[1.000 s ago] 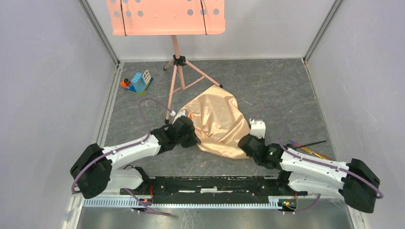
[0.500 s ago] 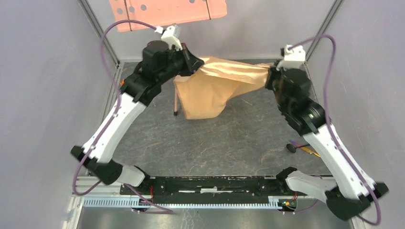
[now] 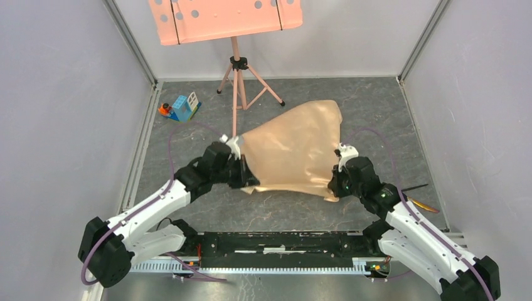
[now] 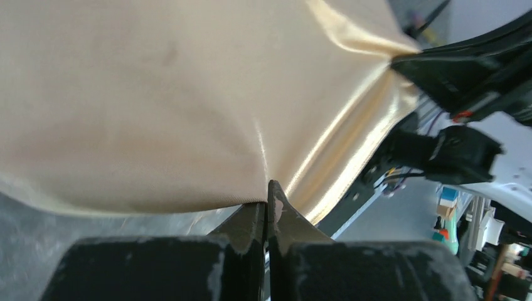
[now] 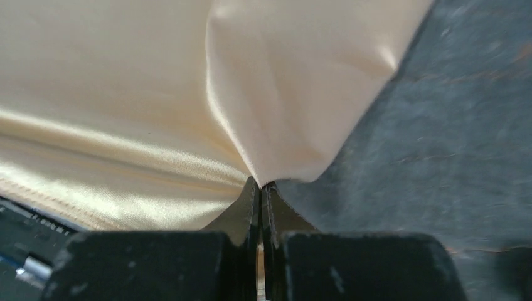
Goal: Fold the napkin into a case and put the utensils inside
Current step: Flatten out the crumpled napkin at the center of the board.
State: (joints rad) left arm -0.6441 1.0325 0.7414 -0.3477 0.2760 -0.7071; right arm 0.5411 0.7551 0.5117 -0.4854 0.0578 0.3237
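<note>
Arms reach forward from the near rail with elbows low and forearms angled inward, their wrists close above the grey table (image 3: 295, 213). On the left, the left gripper (image 3: 243, 177) is clamped on the near-left corner of the napkin (image 3: 295, 150); its wrist view shows both fingers pressed together with the satin edge pinched at their tips. On the right, the right gripper (image 3: 335, 185) is likewise clenched on the near-right corner, and a fold of cloth puckers up from its closed tips. Between the two the near hem is drawn fairly straight. From there the napkin spreads away over the middle of the table, mostly flat with soft creases, narrowing to a corner at the far right. Just right of the right forearm lie the utensils (image 3: 424, 204), partly hidden by it and apart from the cloth. Further back on the left sits a small toy of coloured blocks (image 3: 180, 108), and beyond the cloth stands a pink tripod (image 3: 239, 84) carrying a salmon perforated tray (image 3: 226, 20)
</note>
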